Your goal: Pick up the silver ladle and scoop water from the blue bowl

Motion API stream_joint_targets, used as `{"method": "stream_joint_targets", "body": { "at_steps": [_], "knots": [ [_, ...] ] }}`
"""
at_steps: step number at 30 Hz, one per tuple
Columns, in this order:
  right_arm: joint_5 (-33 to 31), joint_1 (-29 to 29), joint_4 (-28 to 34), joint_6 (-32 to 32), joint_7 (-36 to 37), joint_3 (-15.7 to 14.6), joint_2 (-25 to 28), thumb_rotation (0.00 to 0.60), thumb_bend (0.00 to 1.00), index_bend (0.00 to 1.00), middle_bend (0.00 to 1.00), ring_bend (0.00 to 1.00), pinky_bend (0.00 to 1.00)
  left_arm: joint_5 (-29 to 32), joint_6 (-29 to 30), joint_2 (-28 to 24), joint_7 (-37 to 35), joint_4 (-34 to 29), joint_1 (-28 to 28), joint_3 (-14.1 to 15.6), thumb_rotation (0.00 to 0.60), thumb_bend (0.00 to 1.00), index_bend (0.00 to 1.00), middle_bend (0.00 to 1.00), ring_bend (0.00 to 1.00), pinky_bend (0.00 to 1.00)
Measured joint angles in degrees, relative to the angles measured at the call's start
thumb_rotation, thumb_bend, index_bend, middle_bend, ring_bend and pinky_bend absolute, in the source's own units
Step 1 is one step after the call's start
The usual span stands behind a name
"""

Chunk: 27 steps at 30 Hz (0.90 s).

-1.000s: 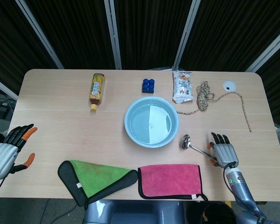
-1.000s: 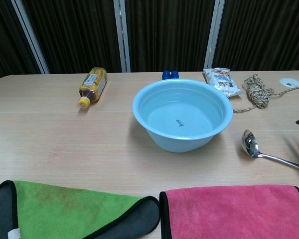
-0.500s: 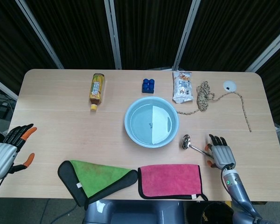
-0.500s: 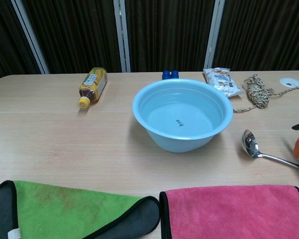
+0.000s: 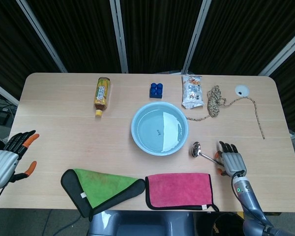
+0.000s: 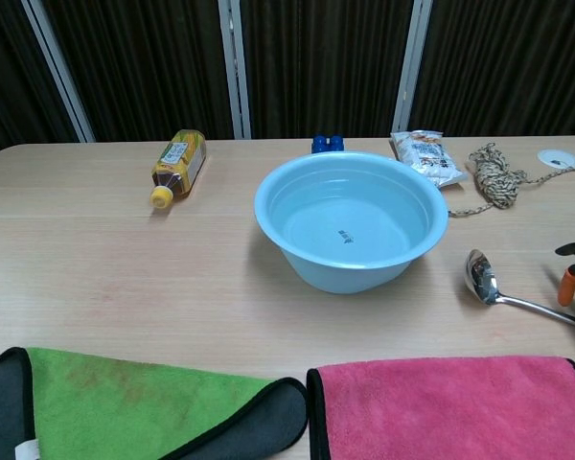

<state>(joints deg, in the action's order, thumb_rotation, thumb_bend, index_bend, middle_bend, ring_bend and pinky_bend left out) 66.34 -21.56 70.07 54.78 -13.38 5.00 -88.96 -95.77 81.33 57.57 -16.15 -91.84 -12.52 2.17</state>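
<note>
- The left hand (image 5: 5,160) hangs off the table's (image 5: 64,128) 9 o'clock edge, fingers spread wide, holding nothing.
- A yellow bottle (image 5: 101,95) lies on its side at about 11 o'clock from the bowl.
- A green cloth (image 5: 101,189) sits at the near edge, at 7 o'clock from the bowl.
- The blue bowl (image 5: 160,129) stands mid-table with water in it; a blue block (image 5: 156,90) sits beyond it at 12 o'clock.
- A pink cloth (image 5: 179,191) lies at the bowl's 5 o'clock.
- The silver ladle (image 5: 200,153) lies flat on the table at the bowl's 4 o'clock, cup toward the bowl, handle running under the right hand.
- A snack packet (image 5: 192,91) and a coiled rope (image 5: 217,101) lie at 1 to 2 o'clock.
- The right hand (image 5: 231,161) sits over the ladle's handle end, fingers spread; whether it touches the handle I cannot tell.
</note>
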Motion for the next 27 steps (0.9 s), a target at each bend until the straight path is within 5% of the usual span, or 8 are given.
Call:
{"method": "stream_joint_targets", "body": {
  "at_steps": [11,27],
  "knots": [
    [0.13,-0.93,-3.69,-1.88,2.01,-0.01,-1.86,0.600,0.24,0.38,0.00,0.00,0.00,0.59,-0.77,0.21,0.57,0.04,-0.31,-0.11,0.600,0.47,0.00,0.00,0.00,0.00],
    [3.18,-0.94,-8.92,-1.74,6.30,-0.77,-4.34,0.600,0.34,0.66,0.00,0.00,0.00,0.33,-0.91,0.17,0.53,0.15,-0.51,0.09,0.600,0.47,0.00,0.00,0.00,0.00]
  ]
}}
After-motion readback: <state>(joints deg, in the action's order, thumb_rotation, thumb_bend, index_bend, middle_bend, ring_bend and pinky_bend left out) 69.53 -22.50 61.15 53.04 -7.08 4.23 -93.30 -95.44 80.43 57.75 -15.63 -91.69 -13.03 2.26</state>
